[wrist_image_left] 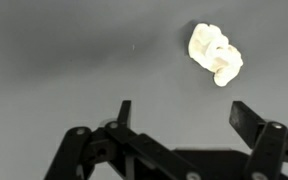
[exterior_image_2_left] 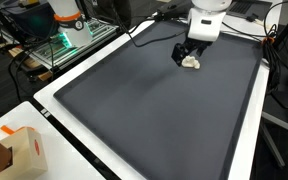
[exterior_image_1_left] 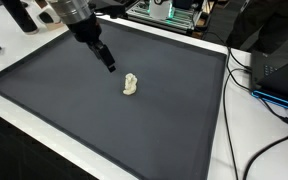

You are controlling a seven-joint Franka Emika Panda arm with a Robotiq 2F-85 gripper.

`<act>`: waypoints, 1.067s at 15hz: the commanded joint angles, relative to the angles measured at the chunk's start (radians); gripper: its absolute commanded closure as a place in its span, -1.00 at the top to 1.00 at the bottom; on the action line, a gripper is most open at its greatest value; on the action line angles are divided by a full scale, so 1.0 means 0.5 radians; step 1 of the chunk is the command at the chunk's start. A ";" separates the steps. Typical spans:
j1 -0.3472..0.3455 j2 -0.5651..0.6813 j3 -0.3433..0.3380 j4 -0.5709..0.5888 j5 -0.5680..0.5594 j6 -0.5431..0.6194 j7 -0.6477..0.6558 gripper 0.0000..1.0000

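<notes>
gripper (exterior_image_1_left: 109, 65): fingers apart | cream lump (exterior_image_1_left: 131, 84) near, on dark mat (exterior_image_1_left: 84, 125) | cables (exterior_image_1_left: 274, 98) well apart

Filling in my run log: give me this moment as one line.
end effector: open, empty | nearest: small cream lump, not touched | lump lies on: dark mat

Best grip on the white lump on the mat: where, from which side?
Likely straight from above, jaws across the narrow middle of the white lump: it lies low and alone on the mat, longer one way in the wrist view. The open gripper sits off-centre.
</notes>
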 commanded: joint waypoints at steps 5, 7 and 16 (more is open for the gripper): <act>-0.221 -0.049 0.046 -0.282 0.664 0.057 -0.002 1.00; -0.264 -0.040 0.054 -0.323 0.851 0.069 -0.002 1.00; -0.330 0.018 0.023 -0.445 1.724 0.145 -0.169 1.00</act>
